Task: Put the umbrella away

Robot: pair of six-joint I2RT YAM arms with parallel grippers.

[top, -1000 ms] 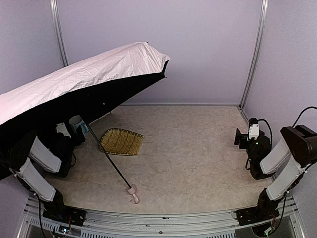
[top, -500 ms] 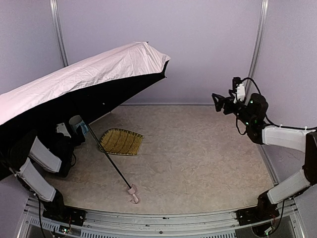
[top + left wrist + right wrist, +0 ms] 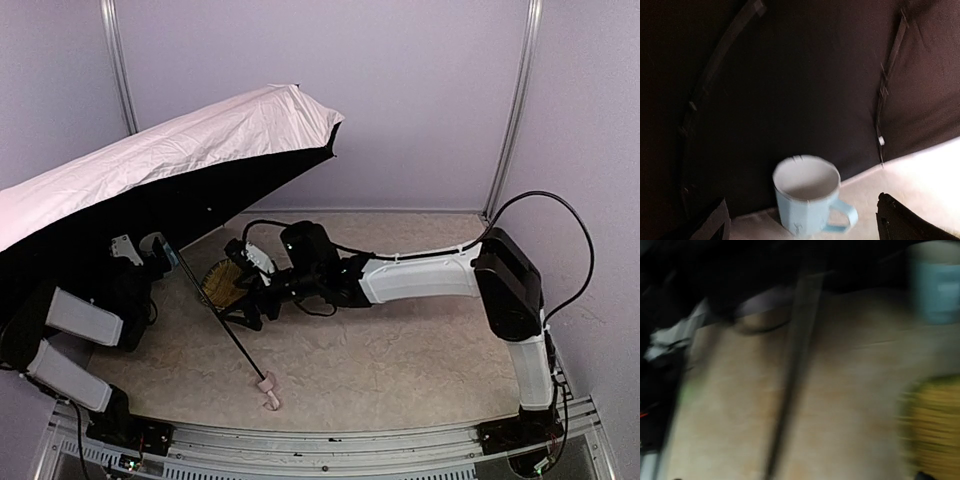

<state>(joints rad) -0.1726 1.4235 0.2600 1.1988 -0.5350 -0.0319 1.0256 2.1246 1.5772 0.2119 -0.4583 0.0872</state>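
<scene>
Umbrella (image 3: 170, 150): pale pink cloth outside, smooth with a faint sheen; black lining (image 3: 790, 75) is matt cloth. Shaft (image 3: 246, 353) thin, black, looks metal. Handle (image 3: 266, 383) pale pink, smooth, plastic-looking. Tray (image 3: 215, 285) woven yellow strips, rough. Mug (image 3: 807, 202) pale blue, glossy, ceramic-looking. Table (image 3: 420, 340) beige, mottled, matt.

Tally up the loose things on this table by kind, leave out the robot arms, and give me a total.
Umbrella: 1
Woven tray: 1
Blue mug: 1
Total: 3
</scene>
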